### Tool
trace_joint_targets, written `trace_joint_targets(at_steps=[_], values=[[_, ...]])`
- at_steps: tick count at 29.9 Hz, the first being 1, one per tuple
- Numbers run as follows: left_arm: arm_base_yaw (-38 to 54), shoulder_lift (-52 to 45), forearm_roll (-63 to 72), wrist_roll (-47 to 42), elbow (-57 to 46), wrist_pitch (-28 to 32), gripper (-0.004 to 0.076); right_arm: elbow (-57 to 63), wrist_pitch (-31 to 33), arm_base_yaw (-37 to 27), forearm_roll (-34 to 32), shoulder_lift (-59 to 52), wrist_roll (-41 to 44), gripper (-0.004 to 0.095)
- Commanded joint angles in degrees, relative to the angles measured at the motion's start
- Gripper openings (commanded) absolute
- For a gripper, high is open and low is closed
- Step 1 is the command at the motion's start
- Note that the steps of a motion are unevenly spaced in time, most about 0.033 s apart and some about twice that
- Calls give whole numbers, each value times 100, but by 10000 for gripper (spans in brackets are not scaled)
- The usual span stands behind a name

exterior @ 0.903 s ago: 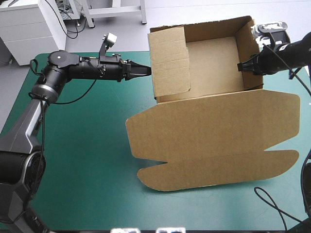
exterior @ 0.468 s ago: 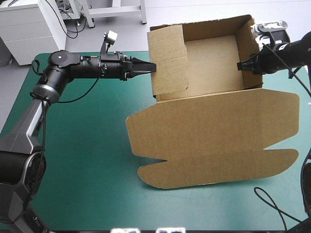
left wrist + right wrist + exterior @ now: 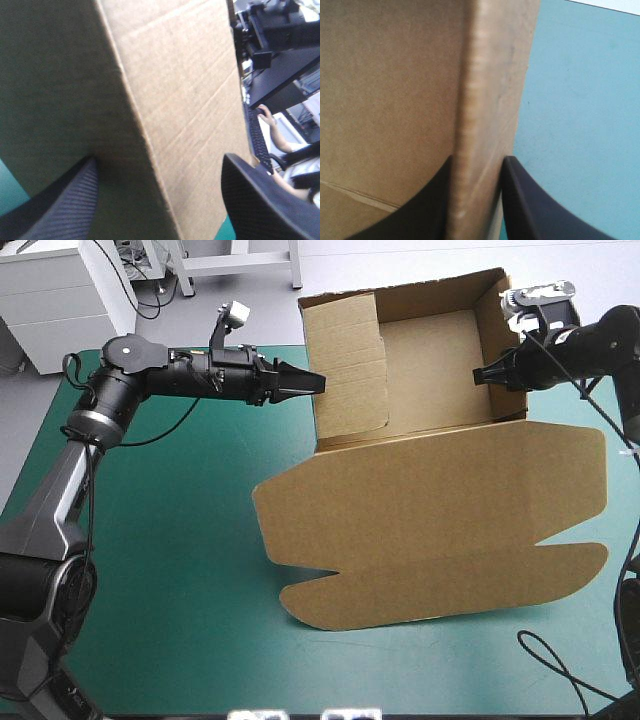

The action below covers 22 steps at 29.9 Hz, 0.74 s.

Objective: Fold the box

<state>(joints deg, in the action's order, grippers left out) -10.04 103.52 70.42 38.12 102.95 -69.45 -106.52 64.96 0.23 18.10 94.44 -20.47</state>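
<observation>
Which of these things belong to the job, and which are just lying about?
In the job: the box, walls raised, lid flat; the left gripper, open at its left wall; the right gripper, shut on its right wall.
Lying about: only the teal-green cover.

The box (image 3: 430, 520) is made of brown corrugated board, matt, with faint flute lines across its left wall and a smooth, rounded edge on the right wall. The counter (image 3: 170, 570) is covered by a smooth, matt teal-green sheet. The black jaws of the left gripper (image 3: 316, 380) are finely ribbed and dull; those of the right gripper (image 3: 479, 160) appear smoother.
</observation>
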Motion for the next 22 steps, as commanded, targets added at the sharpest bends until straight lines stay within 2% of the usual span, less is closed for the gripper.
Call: trace_joint_targets(at_steps=[1, 7, 13, 22], values=[[-129, -338, -482, -586, 611, -119, 495, -171, -515, 281, 164, -323, 307, -17], [-486, -338, -2379, -1630, 1372, 337, 495, -171, -707, 390, 287, -323, 467, -17], [-1042, -338, -4560, -2556, 1870, 517, 495, -171, -758, 390, 538, -323, 501, -17], [-1601, -341, -6118, -3812, 1918, 825, 495, -171, -865, 390, 1113, -323, 500, -18]])
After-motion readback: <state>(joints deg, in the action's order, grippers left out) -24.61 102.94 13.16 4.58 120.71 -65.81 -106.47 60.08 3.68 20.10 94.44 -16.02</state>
